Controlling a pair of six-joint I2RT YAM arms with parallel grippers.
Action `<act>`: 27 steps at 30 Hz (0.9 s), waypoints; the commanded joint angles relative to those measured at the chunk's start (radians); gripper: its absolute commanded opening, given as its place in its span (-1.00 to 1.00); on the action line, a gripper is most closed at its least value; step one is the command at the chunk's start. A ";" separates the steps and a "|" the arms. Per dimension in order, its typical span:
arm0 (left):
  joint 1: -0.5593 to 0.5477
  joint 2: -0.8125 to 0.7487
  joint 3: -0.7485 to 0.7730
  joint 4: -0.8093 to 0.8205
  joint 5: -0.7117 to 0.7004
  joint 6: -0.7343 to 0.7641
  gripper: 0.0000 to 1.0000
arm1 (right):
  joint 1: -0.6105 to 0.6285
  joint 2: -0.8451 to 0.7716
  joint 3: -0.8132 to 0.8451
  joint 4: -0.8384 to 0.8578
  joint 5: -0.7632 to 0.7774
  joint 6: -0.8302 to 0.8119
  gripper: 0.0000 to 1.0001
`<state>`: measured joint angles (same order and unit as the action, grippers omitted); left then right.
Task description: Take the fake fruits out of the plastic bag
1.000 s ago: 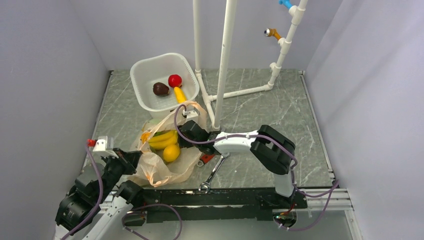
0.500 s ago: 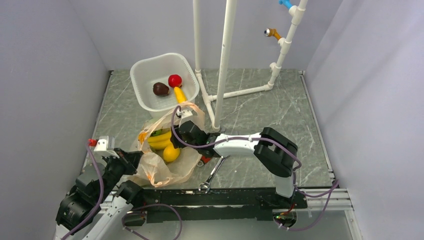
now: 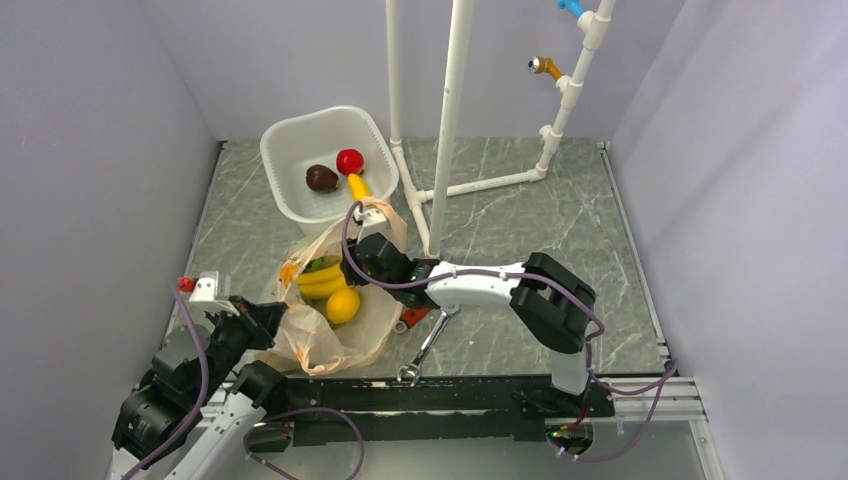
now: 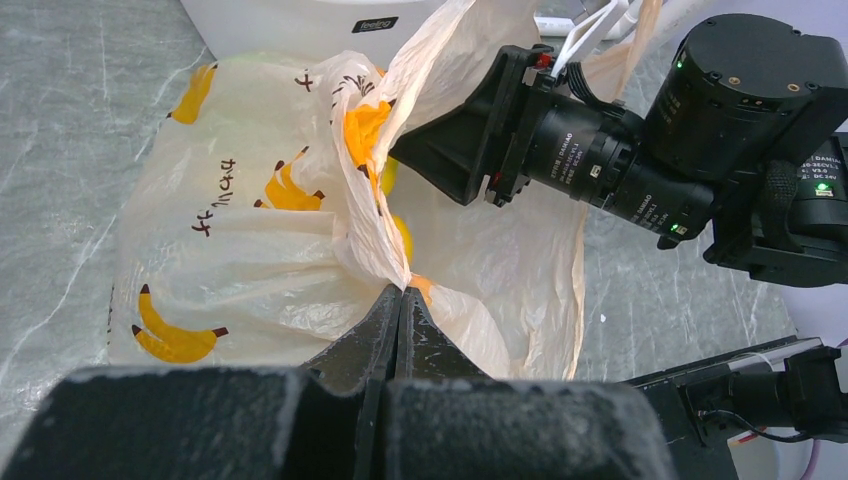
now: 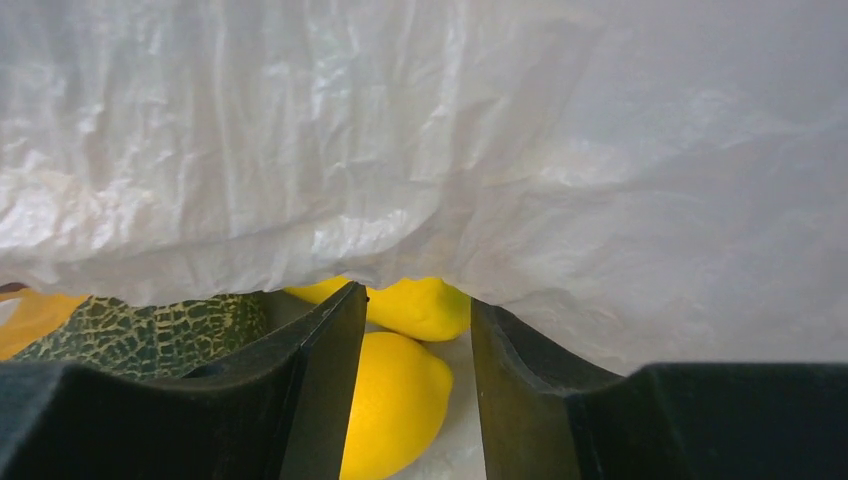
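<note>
Two black fingers (image 5: 320, 380) of the right gripper (image 5: 415, 300) stand apart, clamping nothing, inside the mouth of the plastic bag (image 5: 420, 150), whose film drapes over them. Past the gap lies the yellow-orange ball (image 5: 395, 400), with a tip of the banana bunch (image 5: 435, 312) beyond it and the dark-green squash-like piece (image 5: 150, 335) beside them. The left gripper (image 4: 401, 298), at the bag's near left edge, is pinched tight on a fold of film. From above, all three fruits sit in the bag, which lies on the left part of the table (image 3: 520, 220). The white tub (image 3: 283, 190) is just beyond it on the far side, and a wrench (image 3: 425, 348) lies to its right.
</note>
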<state>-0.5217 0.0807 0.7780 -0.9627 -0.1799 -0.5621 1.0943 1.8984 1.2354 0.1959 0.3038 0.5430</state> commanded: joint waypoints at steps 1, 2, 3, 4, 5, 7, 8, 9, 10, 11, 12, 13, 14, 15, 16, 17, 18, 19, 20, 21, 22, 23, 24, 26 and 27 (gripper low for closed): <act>-0.003 0.019 0.001 0.033 0.016 0.006 -1.00 | -0.008 0.020 0.036 -0.004 0.026 0.010 -0.05; -0.004 0.021 0.000 0.032 0.016 0.005 -1.00 | -0.008 0.028 0.044 -0.011 0.031 0.010 -0.03; -0.004 0.022 0.002 0.030 0.015 0.004 -1.00 | -0.008 0.036 0.050 -0.015 0.034 0.008 0.00; -0.004 0.022 0.001 0.030 0.013 0.004 -1.00 | -0.010 0.050 0.050 0.004 0.031 -0.003 0.05; -0.004 0.022 0.000 0.032 0.011 0.003 -1.00 | -0.014 0.065 0.051 0.023 0.026 -0.014 0.07; -0.004 0.026 0.001 0.031 0.009 0.001 -1.00 | -0.024 0.103 0.068 0.056 -0.002 -0.043 0.06; -0.004 0.028 0.001 0.031 0.006 0.000 -1.00 | -0.030 0.123 0.086 0.053 -0.013 -0.048 0.02; -0.004 0.032 0.003 0.028 0.003 -0.002 -1.00 | -0.036 0.140 0.102 0.049 -0.016 -0.052 -0.05; -0.003 0.035 0.003 0.026 0.000 -0.003 -1.00 | -0.037 0.150 0.110 0.052 -0.016 -0.061 -0.15; -0.003 0.036 0.004 0.023 -0.006 -0.006 -1.00 | -0.036 0.153 0.109 0.066 -0.012 -0.074 -0.22; -0.002 0.039 0.004 0.022 -0.010 -0.008 -1.00 | -0.033 0.152 0.102 0.085 -0.018 -0.087 -0.33; -0.003 0.042 0.005 0.021 -0.015 -0.011 -1.00 | -0.031 0.148 0.097 0.097 -0.028 -0.100 -0.42; -0.002 0.046 0.006 0.018 -0.026 -0.016 -1.00 | -0.027 0.138 0.092 0.105 -0.042 -0.119 -0.52; -0.003 0.048 0.007 0.013 -0.036 -0.020 -1.00 | -0.019 0.123 0.084 0.112 -0.052 -0.142 -0.64; -0.002 0.051 0.009 0.008 -0.047 -0.026 -1.00 | -0.007 0.106 0.075 0.116 -0.055 -0.161 -0.75; -0.001 0.053 0.012 0.002 -0.060 -0.033 -1.00 | 0.006 0.080 0.061 0.116 -0.055 -0.180 -0.87; 0.001 0.054 0.015 -0.002 -0.073 -0.040 -1.00 | 0.026 0.053 0.044 0.120 -0.049 -0.195 -0.96; 0.003 0.055 0.015 -0.004 -0.084 -0.042 -1.00 | 0.042 0.019 0.021 0.127 -0.038 -0.209 -1.00; 0.005 0.056 0.016 -0.001 -0.096 -0.042 -1.00 | 0.058 -0.025 -0.003 0.134 -0.024 -0.222 -1.00; 0.005 0.056 0.014 0.007 -0.103 -0.039 -1.00 | 0.073 -0.053 -0.025 0.140 -0.013 -0.236 -1.00; 0.006 0.057 0.011 0.021 -0.110 -0.031 -1.00 | 0.086 -0.081 -0.047 0.140 -0.007 -0.248 -1.00; 0.006 0.058 0.005 0.039 -0.114 -0.020 -1.00 | 0.094 -0.105 -0.061 0.135 -0.004 -0.251 -1.00; 0.006 0.057 -0.004 0.061 -0.119 -0.008 -1.00 | 0.099 -0.131 -0.080 0.138 -0.010 -0.253 -1.00; 0.006 0.059 -0.023 0.110 -0.118 0.024 -1.00 | 0.105 -0.188 -0.135 0.179 -0.029 -0.259 -1.00; 0.005 0.059 -0.037 0.137 -0.108 0.044 -1.00 | 0.107 -0.210 -0.161 0.203 -0.039 -0.266 -1.00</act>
<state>-0.5205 0.1215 0.7708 -0.9421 -0.2657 -0.5758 1.1873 1.8175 1.1427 0.2737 0.3099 0.3183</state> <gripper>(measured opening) 0.009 0.094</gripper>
